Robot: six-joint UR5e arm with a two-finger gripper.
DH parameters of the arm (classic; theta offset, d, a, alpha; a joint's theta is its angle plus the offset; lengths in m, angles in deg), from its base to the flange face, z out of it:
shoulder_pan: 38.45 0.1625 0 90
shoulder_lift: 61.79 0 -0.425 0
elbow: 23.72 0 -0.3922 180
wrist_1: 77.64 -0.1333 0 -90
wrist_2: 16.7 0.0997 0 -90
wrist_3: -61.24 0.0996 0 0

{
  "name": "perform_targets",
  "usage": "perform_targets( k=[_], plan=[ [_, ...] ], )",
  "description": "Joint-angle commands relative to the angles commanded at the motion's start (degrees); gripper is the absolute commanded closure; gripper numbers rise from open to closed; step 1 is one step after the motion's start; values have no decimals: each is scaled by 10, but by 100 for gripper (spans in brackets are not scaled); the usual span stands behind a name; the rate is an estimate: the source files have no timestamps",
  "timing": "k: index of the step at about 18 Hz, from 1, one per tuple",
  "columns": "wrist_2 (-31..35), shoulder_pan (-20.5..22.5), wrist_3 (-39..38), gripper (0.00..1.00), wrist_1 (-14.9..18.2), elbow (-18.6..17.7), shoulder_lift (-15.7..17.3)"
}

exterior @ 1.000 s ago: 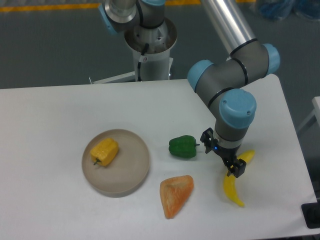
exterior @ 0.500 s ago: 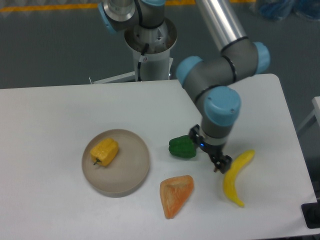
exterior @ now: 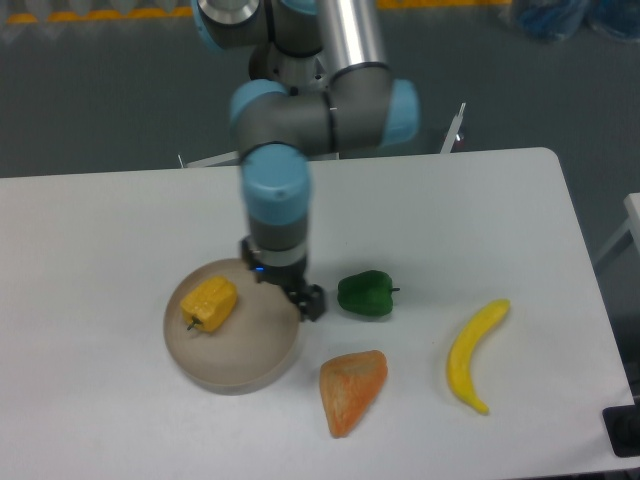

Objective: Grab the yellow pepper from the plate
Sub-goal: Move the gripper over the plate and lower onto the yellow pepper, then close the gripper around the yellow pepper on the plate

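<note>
1. Your claw (exterior: 287, 288) hangs over the plate's (exterior: 246, 365) right rim; it is open.
2. The yellow pepper (exterior: 210, 303) lies on the plate, left of the claw, apart from it.
3. A green pepper (exterior: 366, 294) sits on the desk (exterior: 90, 250) just right of the claw.

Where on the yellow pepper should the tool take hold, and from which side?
Probably from straight above, closing across the chunky middle of the yellow pepper. It lies on its side on the plate, stem toward the lower left, so the narrower lobed flanks face the fingers. The tool hovers to its right.
</note>
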Motion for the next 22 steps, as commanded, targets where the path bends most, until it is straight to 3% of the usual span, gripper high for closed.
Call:
perform_targets(
  k=[2, 4, 6, 13, 18, 19, 21, 22],
  plan=[
    [-3, -20, -22, 0, -11, -18, -3],
    [-25, -24, -39, 0, -50, -49, -2],
    [-32, -26, -57, 0, -67, -62, -2],
    [-34, -35, -90, 0, -69, -63, -13],
    [-33, -38, -113, 0, -111, -62, -28],
    [-33, -38, -110, 12, -112, -62, -28],
    [-33, -38, -115, 64, -111, -63, -28],
    [-33, -38, -113, 84, -111, -62, -27]
  ],
)
